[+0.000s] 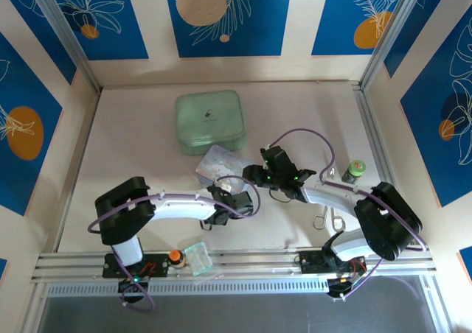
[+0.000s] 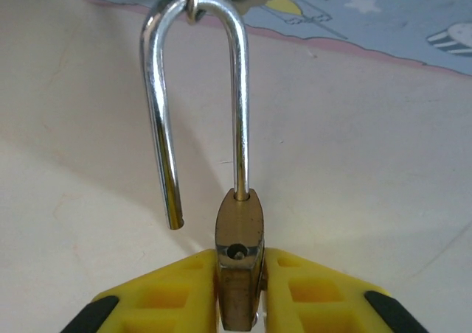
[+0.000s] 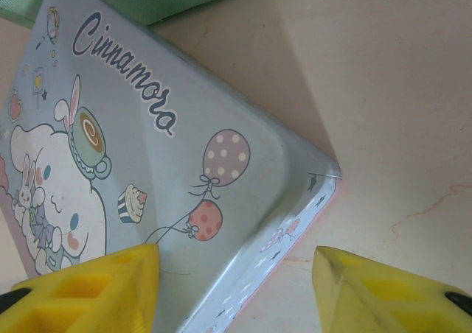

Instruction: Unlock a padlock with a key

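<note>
On the left, the left end effector (image 2: 238,272) is closed narrowly on the brass body of the padlock (image 2: 239,226), holding it upright between its yellow fingers (image 2: 166,292) just above the tabletop (image 2: 383,163). The shackle (image 2: 240,90) stands open: one leg sits in the body, while the other hangs free beside it, clear of its hole. So the unlocking itself looks done. A small ring (image 2: 194,5) is threaded on the top of the shackle with a bit of metal beside it at the picture's edge. That may be the key, but I cannot tell. Further right lies a pale blue cartoon tin (image 3: 147,127), flat on the tabletop, with a green box (image 1: 209,121) behind it. The right end effector (image 3: 234,263) hovers over the near corner of the tin with its fingers wide apart and nothing between them. To the far right, a little green bottle (image 1: 354,172) and a looped metal tool (image 1: 328,219) lie unused. By my reckoning, little is left beyond setting the padlock down — and perhaps freeing the key.
</note>
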